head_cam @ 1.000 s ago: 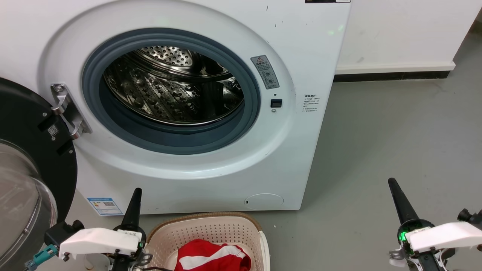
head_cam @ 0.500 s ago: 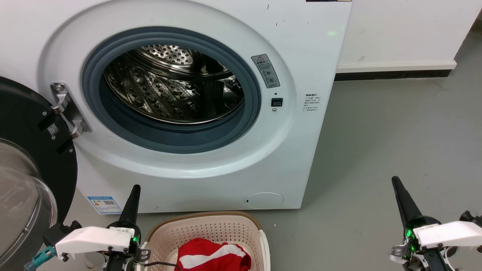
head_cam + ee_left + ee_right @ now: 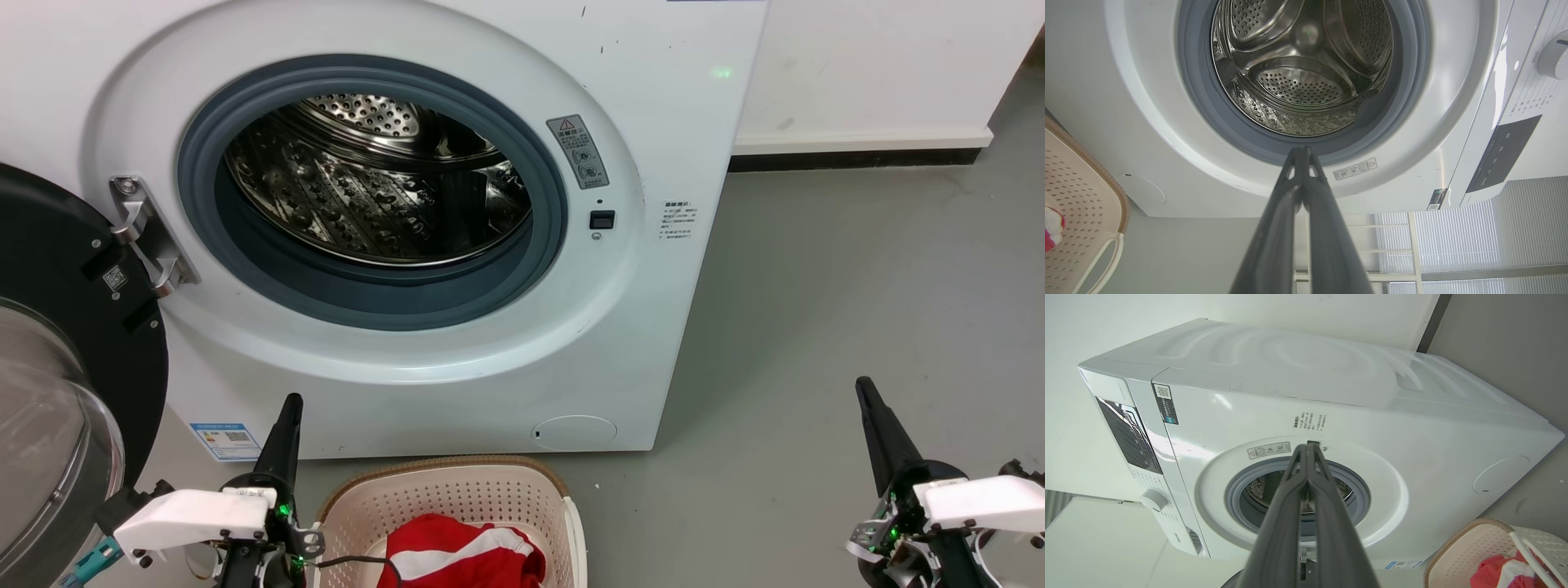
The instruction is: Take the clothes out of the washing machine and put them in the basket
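Red cloth with a white stripe, the clothes (image 3: 465,559) lie heaped in the basket (image 3: 441,468), which stands on the floor (image 3: 857,286) just in front of the washing machine (image 3: 653,245) in the head view. The heap runs side to side, its stripe climbing toward the right. The steel drum (image 3: 375,196) looks bare and the door (image 3: 57,269) is swung wide to the left. The left gripper (image 3: 291,400) and right gripper (image 3: 864,384) hang low at either side, touching nothing. In the left wrist view the left gripper is pinched together on nothing, aimed at the porthole's lower rim (a corner of the basket sits at the left edge). In the right wrist view the right gripper is likewise closed and empty, pointing at the porthole. I judge the unloading done or nearly so; the next move calls only for a look into the drum's hidden front bottom.
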Robot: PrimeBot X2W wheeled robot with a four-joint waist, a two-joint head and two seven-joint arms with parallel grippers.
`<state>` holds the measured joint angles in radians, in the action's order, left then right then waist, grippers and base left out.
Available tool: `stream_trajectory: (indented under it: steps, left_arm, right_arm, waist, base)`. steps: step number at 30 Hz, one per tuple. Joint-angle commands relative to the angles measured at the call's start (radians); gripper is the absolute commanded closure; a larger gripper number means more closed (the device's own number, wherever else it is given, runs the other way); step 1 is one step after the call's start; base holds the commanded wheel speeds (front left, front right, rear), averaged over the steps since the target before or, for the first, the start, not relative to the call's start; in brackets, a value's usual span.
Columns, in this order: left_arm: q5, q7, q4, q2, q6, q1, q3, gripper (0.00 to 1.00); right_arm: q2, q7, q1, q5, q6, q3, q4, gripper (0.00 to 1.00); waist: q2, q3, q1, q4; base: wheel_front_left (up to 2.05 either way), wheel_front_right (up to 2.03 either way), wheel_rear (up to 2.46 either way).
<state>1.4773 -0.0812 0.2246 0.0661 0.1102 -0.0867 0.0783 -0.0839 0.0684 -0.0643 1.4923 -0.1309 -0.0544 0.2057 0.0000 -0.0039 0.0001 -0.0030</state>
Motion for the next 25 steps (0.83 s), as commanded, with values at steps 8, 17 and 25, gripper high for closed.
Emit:
stream_trajectory:
  steps: [8,17,25]
  left_arm:
    - [0.07,-0.013,0.01,-0.003,0.015,-0.02,0.016,1.0]
    - [0.129,-0.025,0.02,-0.009,0.021,-0.025,0.027,1.0]
    - [0.143,-0.029,0.022,-0.011,0.024,-0.024,0.031,1.0]
  right_arm:
    - [0.003,0.008,-0.035,0.077,0.0,-0.011,0.018,1.0]
    - [0.005,0.012,-0.049,0.14,0.0,-0.018,0.036,1.0]
    - [0.008,0.017,-0.047,0.15,0.0,-0.024,0.04,1.0]
  waist:
    - [0.0,0.003,-0.0001,0.001]
    - [0.0,0.006,-0.0001,0.003]
    - [0.0,0.007,-0.0001,0.003]
  base:
    - [0.0,0.0,0.0]
    - [0.0,0.0,0.0]
    - [0.0,0.0,0.0]
